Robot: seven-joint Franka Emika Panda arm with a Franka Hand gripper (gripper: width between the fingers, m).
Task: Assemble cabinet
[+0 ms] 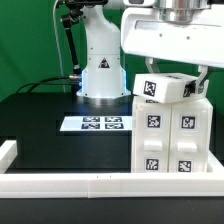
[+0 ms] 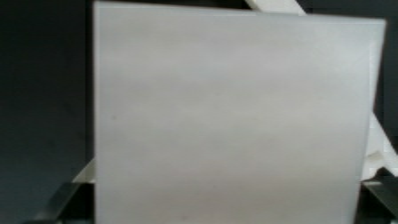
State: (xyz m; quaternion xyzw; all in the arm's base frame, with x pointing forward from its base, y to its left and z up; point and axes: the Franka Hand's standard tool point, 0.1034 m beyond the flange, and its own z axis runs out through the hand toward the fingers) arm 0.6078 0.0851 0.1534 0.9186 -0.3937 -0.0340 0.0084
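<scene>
Looks clamped wide across tagged white panel (image 1: 163,89) with gripper (image 1: 172,80), tilted over cabinet (image 1: 170,140) at exterior view's right beside border rail (image 1: 60,183); probably held angled to line up before seating.

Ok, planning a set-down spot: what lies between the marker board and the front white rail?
Exterior view: only bare black table between marker board and rail.

White block (image 1: 168,90) at the claw (image 1: 173,80) carries a black-and-white square tag (image 1: 151,89); cabinet (image 1: 170,145) below is white, table (image 1: 40,125) black.
</scene>
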